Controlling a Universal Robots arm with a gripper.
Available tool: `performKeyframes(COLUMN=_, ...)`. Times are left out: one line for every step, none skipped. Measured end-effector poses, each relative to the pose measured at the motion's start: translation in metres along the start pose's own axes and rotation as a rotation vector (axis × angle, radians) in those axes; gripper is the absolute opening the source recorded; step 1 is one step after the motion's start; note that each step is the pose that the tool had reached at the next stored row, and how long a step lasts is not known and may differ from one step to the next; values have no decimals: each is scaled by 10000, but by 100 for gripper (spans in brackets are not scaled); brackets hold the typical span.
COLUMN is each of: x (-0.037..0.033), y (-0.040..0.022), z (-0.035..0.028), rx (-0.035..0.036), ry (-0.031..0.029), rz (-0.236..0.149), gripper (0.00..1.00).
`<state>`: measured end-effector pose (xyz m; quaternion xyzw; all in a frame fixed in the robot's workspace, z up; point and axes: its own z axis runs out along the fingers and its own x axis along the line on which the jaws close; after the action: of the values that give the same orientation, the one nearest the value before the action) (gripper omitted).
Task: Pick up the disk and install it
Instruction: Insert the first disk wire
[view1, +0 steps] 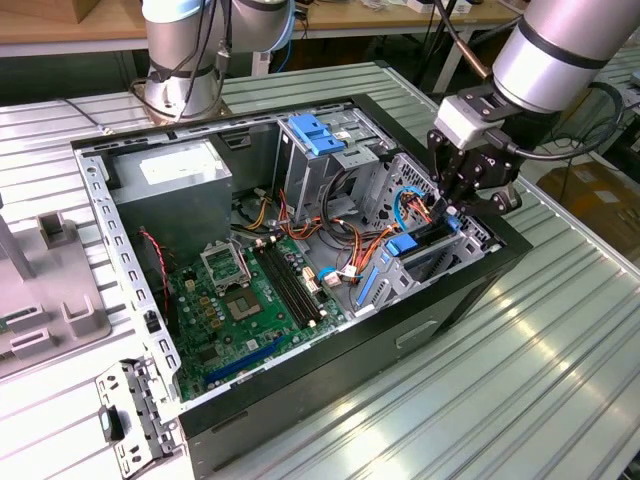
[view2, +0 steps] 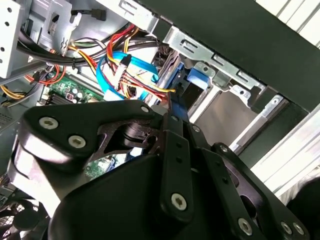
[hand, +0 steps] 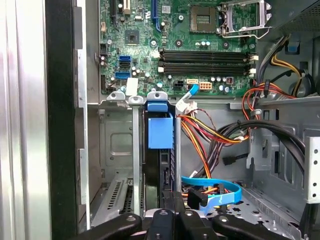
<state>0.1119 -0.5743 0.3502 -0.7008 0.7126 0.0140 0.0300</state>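
Blue plastic shows on the end of the disk (hand: 160, 131), which stands on its thin edge inside the metal cage (hand: 116, 145) at the front corner of the open computer case (view1: 200, 420). So the picking up looks done. The disk is already down in its slot, with a grey metal wall on each side of it. I think it is mostly in, but I cannot tell if it is pushed all the way home.

In the exterior view the claw (view1: 468, 192) hangs right over that corner of the case, at the exterior view's right, and the disk (view1: 432, 252) sits just under it. In the first wrist view the black fingers (hand: 167, 217) meet at the near end of the disk. They look squeezed together, so I judge the claw is not holding the disk.

In the second wrist view the claw (view2: 172, 117) points down at the same slot, and the blue end of the disk (view2: 195, 79) peeks out past it. A blue flat cable (hand: 212, 192) and a bunch of red, yellow and orange wires (hand: 210, 132) lie just beside the disk, close to the claw. The green board (view1: 240, 305) lies well apart from it.
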Motion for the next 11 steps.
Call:
performKeyframes(x=0, y=-7, z=8, rx=-20, ry=0, rz=1, gripper=11)
performKeyframes(x=1, y=-11, z=15, rx=-36, ry=0, rz=2, gripper=11)
performKeyframes(x=1, y=-12, z=22, rx=-45, ry=1, rz=4, gripper=11)
performKeyframes(x=2, y=-12, z=29, rx=-54, ry=-2, rz=5, gripper=11)
performKeyframes(x=2, y=-14, z=35, rx=-63, ry=-2, rz=4, gripper=11)
performKeyframes(x=3, y=-14, z=40, rx=-69, ry=-7, rz=4, gripper=11)
performKeyframes(x=6, y=-16, z=47, rx=-80, ry=-11, rz=4, gripper=11)
performKeyframes(x=10, y=-17, z=50, rx=-84, ry=-16, rz=5, gripper=11)
performKeyframes(x=13, y=-19, z=52, rx=-86, ry=-19, rz=5, gripper=11)
performKeyframes(x=13, y=-19, z=51, rx=-86, ry=-20, rz=5, gripper=11)
performKeyframes(x=13, y=-22, z=51, rx=-87, ry=-22, rz=5, gripper=11)
